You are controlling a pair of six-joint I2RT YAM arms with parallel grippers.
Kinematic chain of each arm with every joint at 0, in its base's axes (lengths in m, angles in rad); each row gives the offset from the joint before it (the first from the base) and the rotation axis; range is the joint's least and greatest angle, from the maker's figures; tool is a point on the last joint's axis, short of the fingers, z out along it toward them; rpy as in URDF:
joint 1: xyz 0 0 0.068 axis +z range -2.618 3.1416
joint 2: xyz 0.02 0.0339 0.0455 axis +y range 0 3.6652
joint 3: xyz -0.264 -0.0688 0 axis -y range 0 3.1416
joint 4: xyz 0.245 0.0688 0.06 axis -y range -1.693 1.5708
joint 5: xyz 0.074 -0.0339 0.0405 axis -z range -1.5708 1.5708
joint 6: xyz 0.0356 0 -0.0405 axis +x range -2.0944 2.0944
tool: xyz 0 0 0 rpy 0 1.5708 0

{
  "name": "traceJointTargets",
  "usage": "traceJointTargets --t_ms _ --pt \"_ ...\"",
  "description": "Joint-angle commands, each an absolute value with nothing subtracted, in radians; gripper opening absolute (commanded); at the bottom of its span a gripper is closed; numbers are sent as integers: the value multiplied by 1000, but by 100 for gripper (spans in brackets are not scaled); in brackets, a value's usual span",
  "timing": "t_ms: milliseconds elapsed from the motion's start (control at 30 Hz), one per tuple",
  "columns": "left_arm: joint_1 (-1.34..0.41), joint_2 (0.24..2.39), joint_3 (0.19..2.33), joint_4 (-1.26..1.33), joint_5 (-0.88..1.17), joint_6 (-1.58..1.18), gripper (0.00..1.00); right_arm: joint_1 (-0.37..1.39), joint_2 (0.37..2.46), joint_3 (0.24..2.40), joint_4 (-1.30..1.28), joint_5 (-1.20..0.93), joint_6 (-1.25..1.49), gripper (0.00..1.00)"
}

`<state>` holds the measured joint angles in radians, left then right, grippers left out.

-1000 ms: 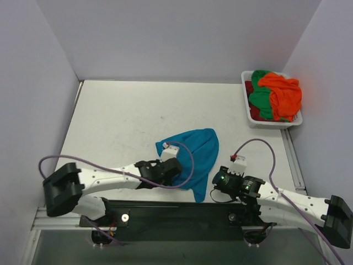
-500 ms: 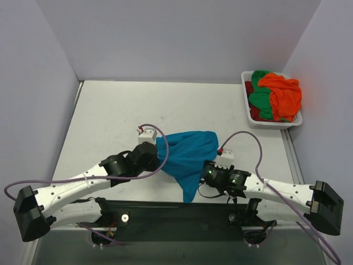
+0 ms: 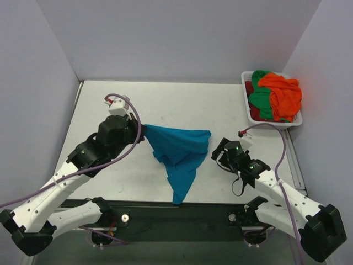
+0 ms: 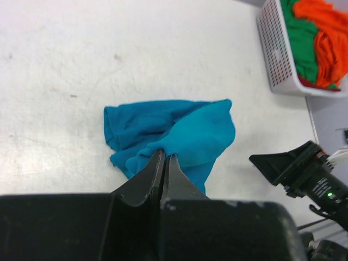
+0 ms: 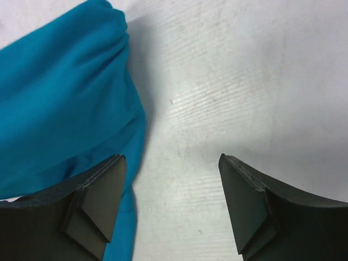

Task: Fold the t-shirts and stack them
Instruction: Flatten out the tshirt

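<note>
T-shirt (image 3: 179,146), teal, clenched in left tool (image 4: 165,157) (sleeves lost in folds); right tool (image 5: 169,159) gapes empty.

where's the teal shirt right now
Top view: the teal shirt lies at the table centre, its left end pinched by the left gripper, the open right gripper just right of it.

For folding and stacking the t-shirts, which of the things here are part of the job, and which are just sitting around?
Part of the job:
- teal t-shirt, pinched by the left tool
- orange t-shirt, green t-shirt and dark red t-shirt, heaped in the white plastic basket

Just there:
- the white plastic basket itself, at the far right corner of the table
</note>
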<state>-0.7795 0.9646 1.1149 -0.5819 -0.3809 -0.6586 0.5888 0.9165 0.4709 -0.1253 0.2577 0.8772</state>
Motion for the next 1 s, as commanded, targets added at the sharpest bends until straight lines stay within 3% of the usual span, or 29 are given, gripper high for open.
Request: traceJointTargets --t_ms 0,233,500,667,967 --pt "-717 968 1244 -597 -354 -606 0 543 965 485 -9 126 812 70" --pt "-675 1037 1423 -614 -348 -560 0 650 1155 534 118 55 831 62" --pt "-646 1063 1511 -641 -353 -529 0 814 1362 604 190 130 862 63" --pt "-635 1063 1539 -652 -347 -515 0 871 1410 577 256 117 894 63" --pt "-634 1065 1528 -638 -336 -515 0 1087 1373 591 107 321 974 62"
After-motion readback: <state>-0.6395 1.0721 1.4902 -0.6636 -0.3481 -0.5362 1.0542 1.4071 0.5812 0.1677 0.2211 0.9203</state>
